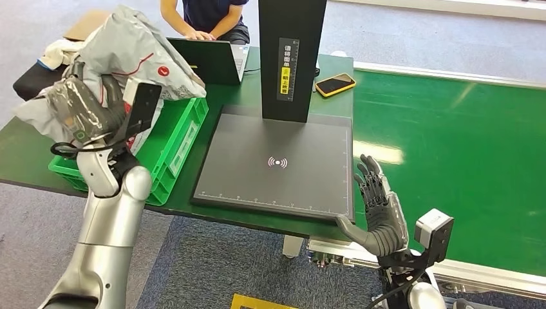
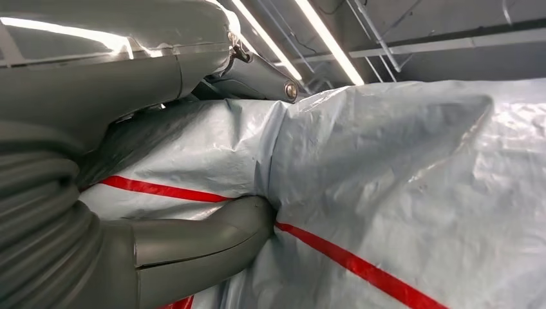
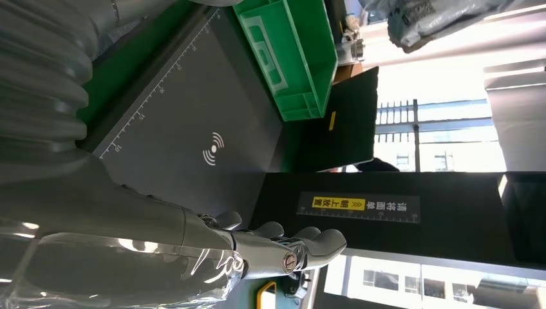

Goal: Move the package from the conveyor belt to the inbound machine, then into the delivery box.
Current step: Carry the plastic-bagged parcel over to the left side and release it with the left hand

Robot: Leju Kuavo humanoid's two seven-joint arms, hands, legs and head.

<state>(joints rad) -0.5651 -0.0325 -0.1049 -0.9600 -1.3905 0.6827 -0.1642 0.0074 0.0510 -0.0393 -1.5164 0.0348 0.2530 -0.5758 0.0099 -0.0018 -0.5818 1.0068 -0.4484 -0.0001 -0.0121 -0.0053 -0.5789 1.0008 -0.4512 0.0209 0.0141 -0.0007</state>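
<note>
The left hand (image 1: 90, 112) grips the package (image 1: 138, 48), a soft grey mailer with red stripes, and holds it raised above the green delivery box (image 1: 177, 138) at the left end of the surface (image 1: 26, 151); the bag bulges out well past the fingers, and the left wrist view shows the thumb (image 2: 206, 241) pressed into a deep fold of the film, so the hold looks to be on slack plastic rather than on the contents; the risk, as I judge it, is that the mailer slides or sags out of the grip before it is over the opening, or lands draped across the box rim and tips onto the surface; a person sits just behind with a laptop (image 1: 209, 61), near enough for a swinging bag to brush it; the inbound machine (image 1: 277, 161) lies bare beside the box; the right hand (image 1: 380, 206) waits at its near right corner, fingers spread and holding nothing.
</note>
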